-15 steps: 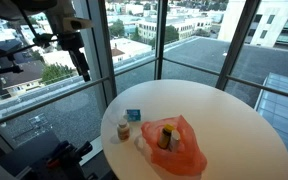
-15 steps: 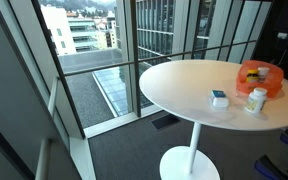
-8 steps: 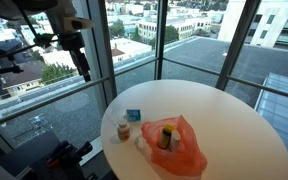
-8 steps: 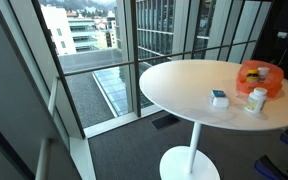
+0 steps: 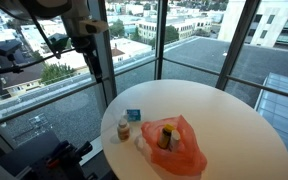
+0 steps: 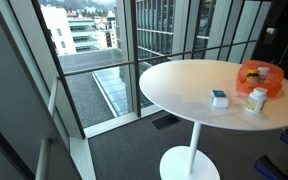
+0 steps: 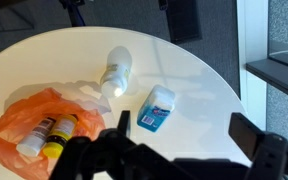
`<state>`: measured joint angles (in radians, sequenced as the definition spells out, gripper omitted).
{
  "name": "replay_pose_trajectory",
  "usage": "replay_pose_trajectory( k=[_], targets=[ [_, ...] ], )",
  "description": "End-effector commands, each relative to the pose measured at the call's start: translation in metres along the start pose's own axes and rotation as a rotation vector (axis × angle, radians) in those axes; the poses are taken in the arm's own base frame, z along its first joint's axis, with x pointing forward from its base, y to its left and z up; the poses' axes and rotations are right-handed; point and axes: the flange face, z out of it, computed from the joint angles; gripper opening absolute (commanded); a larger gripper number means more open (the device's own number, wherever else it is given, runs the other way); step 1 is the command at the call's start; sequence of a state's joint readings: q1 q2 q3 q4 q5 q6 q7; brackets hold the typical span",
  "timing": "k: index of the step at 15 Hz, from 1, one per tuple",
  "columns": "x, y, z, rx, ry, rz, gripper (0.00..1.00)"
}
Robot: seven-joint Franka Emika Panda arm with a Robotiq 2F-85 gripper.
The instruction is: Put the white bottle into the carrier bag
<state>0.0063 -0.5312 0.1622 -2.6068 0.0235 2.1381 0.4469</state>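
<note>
The white bottle [image 5: 123, 128] stands on the round white table [image 5: 234, 130], beside the orange carrier bag [image 5: 176, 147]. Both also show in an exterior view, the bottle [image 6: 255, 100] in front of the bag [image 6: 259, 77]. In the wrist view the bottle [image 7: 114, 72] is just right of the bag [image 7: 29, 128], which holds several small bottles. My gripper [image 7: 184, 130] is open and empty, high above the table's edge and well away from the bottle. In an exterior view it [image 5: 94, 68] hangs up and to the left of the table.
A small blue and white box [image 7: 156, 108] lies on the table next to the bottle, also seen in both exterior views [image 5: 133, 116] [image 6: 219, 98]. Floor-to-ceiling windows with a railing [image 5: 44, 105] stand behind the table. The table has a single pedestal [image 6: 191, 150].
My arm and gripper have shifted right, toward the table, in the last half second. The bottle, bag and box have not moved.
</note>
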Motion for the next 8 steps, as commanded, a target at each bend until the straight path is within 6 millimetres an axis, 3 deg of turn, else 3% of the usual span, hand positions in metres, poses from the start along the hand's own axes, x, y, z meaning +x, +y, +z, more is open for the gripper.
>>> replay_pose_trajectory(
  k=[1, 8],
  targets=[
    [0.016, 0.025, 0.02, 0.091, 0.005, 0.013, 1.0],
    [0.04, 0.072, 0.073, 0.158, -0.031, 0.073, 1.0]
  ],
)
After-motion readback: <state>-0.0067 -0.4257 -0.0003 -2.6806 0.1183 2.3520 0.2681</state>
